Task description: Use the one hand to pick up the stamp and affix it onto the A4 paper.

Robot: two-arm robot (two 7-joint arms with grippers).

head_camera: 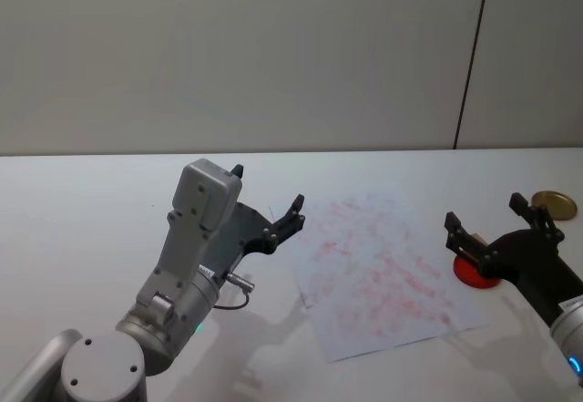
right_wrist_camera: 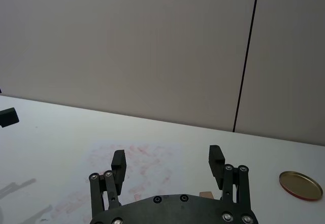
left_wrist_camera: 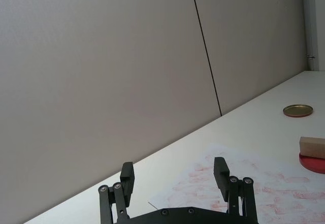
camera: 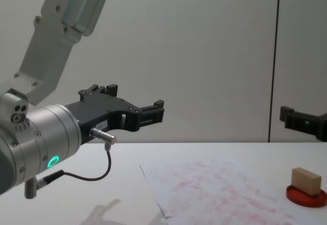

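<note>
Right gripper point(head_camera: 485, 212), fingers apart, hangs over the stamp point(camera: 306, 180) on the ink pad point(camera: 306, 197) beside the A4 paper point(head_camera: 383, 274), at its right edge; left gripper point(head_camera: 269, 188), also spread, hovers off the left edge.

No readable text, numbers or brands. Red marks on the paper point(head_camera: 392, 274) are smudged, no letters legible. Small label point(head_camera: 207, 275) on the left arm point(head_camera: 187, 265) too tiny to read.

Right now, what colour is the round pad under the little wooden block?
Red. The pad under the stamp shows best in the chest view.
</note>
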